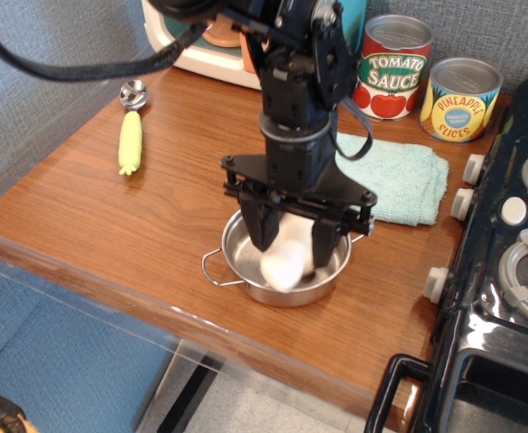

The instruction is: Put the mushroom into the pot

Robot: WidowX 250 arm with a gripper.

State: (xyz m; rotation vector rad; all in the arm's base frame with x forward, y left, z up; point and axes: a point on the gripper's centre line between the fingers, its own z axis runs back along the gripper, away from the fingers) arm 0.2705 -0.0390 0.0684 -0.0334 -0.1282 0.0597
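The cream-white mushroom (pixel 286 260) lies inside the shiny steel pot (pixel 245 282) near the table's front edge. My gripper (pixel 292 245) hangs straight over the pot with its two black fingers spread wide, one on each side of the mushroom. The jaws are open and no longer pinch it. The arm hides the back half of the pot; one wire handle (pixel 211 269) shows at the left.
A yellow-green corn-shaped scoop (pixel 130 140) lies at the left. A teal cloth (pixel 399 176) lies behind the pot. A tomato sauce can (pixel 393 66) and a pineapple can (pixel 462 98) stand at the back. A toy microwave (pixel 200 45) stands back left, a black stove (pixel 507 262) at the right.
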